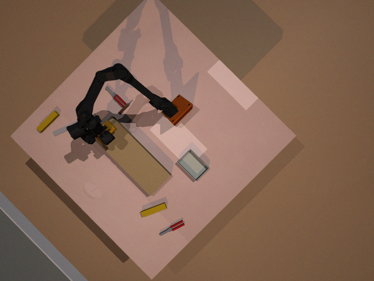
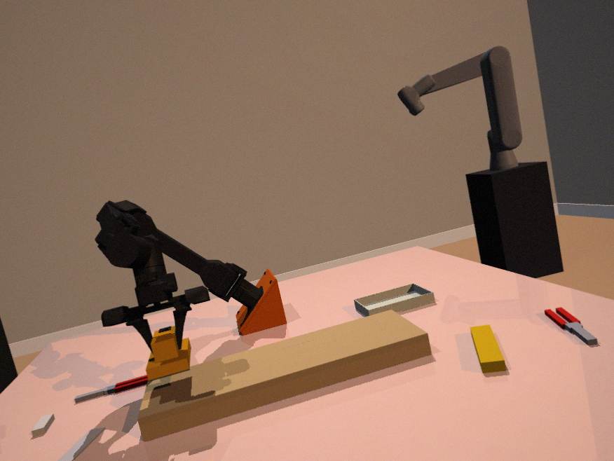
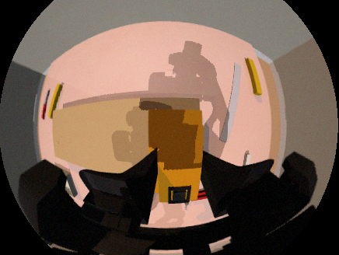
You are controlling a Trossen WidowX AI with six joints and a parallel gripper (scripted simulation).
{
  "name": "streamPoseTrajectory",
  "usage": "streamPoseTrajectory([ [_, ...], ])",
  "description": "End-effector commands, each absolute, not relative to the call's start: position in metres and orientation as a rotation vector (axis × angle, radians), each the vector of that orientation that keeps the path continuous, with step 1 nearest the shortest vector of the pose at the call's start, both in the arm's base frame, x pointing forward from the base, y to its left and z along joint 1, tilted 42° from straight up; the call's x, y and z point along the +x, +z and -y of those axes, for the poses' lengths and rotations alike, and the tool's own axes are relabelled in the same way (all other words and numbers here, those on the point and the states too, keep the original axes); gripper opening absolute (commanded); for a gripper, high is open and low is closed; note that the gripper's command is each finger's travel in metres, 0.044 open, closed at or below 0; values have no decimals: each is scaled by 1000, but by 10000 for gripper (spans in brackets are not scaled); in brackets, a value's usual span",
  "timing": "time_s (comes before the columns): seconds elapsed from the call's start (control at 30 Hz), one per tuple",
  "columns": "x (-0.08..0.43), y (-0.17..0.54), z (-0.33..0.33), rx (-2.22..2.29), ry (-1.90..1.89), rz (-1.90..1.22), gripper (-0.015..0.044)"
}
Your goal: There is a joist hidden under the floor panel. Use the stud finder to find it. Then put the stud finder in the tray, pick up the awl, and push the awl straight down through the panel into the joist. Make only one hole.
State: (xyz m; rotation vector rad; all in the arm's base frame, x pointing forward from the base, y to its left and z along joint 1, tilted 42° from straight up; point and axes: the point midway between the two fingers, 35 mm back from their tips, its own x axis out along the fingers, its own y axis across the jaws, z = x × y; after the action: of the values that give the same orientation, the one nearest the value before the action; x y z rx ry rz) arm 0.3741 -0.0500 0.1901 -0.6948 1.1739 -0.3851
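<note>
My gripper [image 2: 165, 346] [image 3: 176, 150] is shut on the orange-yellow stud finder [image 1: 109, 127] [image 2: 168, 366] [image 3: 175, 136]. It holds it upright over the upper-left end of the tan floor panel [image 1: 138, 165] [image 2: 297, 359] [image 3: 89, 136] in the top view. I cannot tell whether its base touches the panel. A small dark window with a yellow outline shows on the stud finder. The awl [image 1: 124, 108], with a brown handle and thin tip, lies beside the panel's same end. The shallow grey tray [image 1: 186, 171] [image 2: 401, 303] stands beyond the panel's long side, with nothing in it.
Red-handled pliers [image 1: 121, 99] lie near the awl; another red-handled pair [image 1: 177, 226] [image 2: 554, 318] and a yellow bar [image 1: 153, 209] [image 2: 488, 347] lie beyond the panel's far end. Another yellow bar [image 1: 47, 121], a grey strip [image 1: 60, 130] [image 3: 233, 97] and a whitish block [image 2: 43, 425] lie near my arm.
</note>
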Motion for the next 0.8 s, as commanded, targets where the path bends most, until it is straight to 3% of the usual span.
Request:
streamPoseTrajectory([
  [0.0, 374, 187, 52, -697, -378, -1169, 0],
  [0.77, 376, 165, 73, -699, -380, -1167, 0],
])
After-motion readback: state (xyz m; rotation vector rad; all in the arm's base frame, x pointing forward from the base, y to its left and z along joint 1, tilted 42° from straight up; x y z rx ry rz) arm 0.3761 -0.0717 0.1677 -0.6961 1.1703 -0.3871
